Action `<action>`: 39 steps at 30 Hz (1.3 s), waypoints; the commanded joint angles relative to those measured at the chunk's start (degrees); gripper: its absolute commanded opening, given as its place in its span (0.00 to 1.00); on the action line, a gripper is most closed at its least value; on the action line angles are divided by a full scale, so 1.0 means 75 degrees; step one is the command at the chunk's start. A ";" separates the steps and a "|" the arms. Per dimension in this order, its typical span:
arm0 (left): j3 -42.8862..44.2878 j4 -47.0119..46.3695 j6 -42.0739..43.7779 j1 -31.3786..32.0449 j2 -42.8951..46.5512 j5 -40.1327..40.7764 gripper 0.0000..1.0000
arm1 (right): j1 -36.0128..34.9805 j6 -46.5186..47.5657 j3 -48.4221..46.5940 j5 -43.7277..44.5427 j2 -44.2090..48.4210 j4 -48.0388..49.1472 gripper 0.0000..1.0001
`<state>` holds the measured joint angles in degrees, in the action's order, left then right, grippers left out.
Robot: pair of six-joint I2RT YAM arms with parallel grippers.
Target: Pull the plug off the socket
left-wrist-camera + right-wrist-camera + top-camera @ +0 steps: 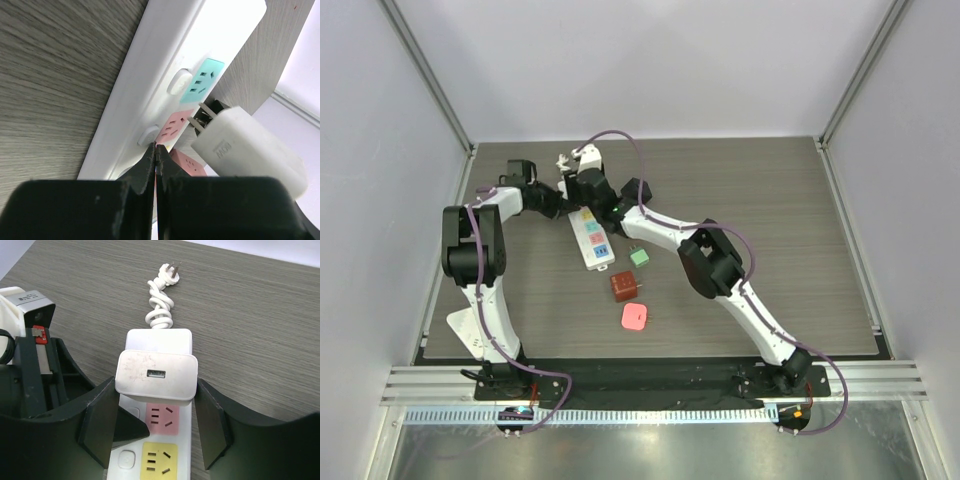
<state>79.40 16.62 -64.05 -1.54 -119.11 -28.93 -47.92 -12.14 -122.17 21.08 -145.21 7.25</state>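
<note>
Plainly the right gripper [155,420], jaws half-spread, clamps the white charger plug [156,375] near the power strip's [159,342] cord end; the left gripper [155,150], closed and empty, pins that strip; prongs show, so lift straight, without twisting.

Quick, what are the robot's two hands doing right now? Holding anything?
Left gripper: fingers closed, holding nothing, tips against the socket.
Right gripper: fingers closed on the white plug.

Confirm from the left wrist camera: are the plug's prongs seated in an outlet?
No, the plug hangs tilted beside the socket with its prongs showing as bare metal outside the outlets.
</note>
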 commanded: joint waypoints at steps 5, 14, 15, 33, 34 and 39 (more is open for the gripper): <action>-0.0156 0.0924 0.0384 -0.0017 -0.0232 0.0904 0.00 | 0.0249 -0.0080 0.0316 0.0471 0.1243 0.0640 0.01; -0.0156 0.0913 0.0384 -0.0017 -0.0232 0.0869 0.00 | 0.0974 -0.0830 0.1242 0.0295 0.2215 0.0348 0.01; -0.0156 0.0913 0.0384 -0.0017 -0.0220 0.0846 0.00 | 0.1057 -0.0888 0.1347 0.0248 0.2321 0.0300 0.01; -0.0215 0.0784 0.0360 -0.0017 -0.0009 0.0752 0.00 | 0.3084 -0.0256 -0.0822 -0.0853 0.2813 -0.6509 0.01; -0.0203 0.0761 0.0372 -0.0006 0.0002 0.0717 0.00 | 0.3166 -0.0221 -0.0519 -0.0958 0.3000 -0.6474 0.01; -0.0239 0.0479 0.0454 -0.0017 0.0049 0.0623 0.00 | 0.3634 -0.0186 -0.0316 -0.2373 0.2710 -0.6719 0.01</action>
<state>79.37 16.51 -63.66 -1.52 -118.98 -28.95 -21.82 -15.09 -124.49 11.92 -125.80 -39.57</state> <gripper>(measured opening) 0.002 0.628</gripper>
